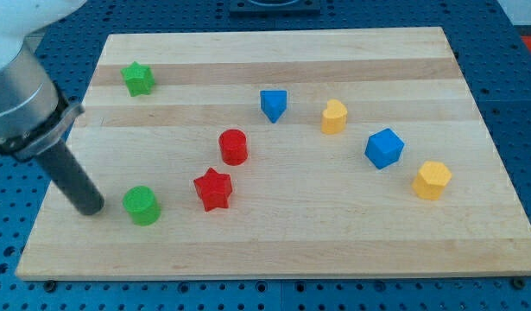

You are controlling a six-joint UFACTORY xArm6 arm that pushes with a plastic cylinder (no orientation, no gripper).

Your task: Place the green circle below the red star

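Note:
The green circle [142, 206] is a round green block near the board's lower left. The red star [213, 189] lies just to its right and slightly higher, with a gap between them. My tip [90, 207] rests on the board just left of the green circle, close to it; I cannot tell whether they touch. The dark rod slants up to the view's upper left.
A red cylinder [234, 146] stands above the red star. A green star [137, 79] is at upper left. A blue block [273, 104], a yellow block [334, 116], a blue cube [384, 148] and a yellow block [432, 180] lie to the right. The wooden board [334, 233] ends near the bottom.

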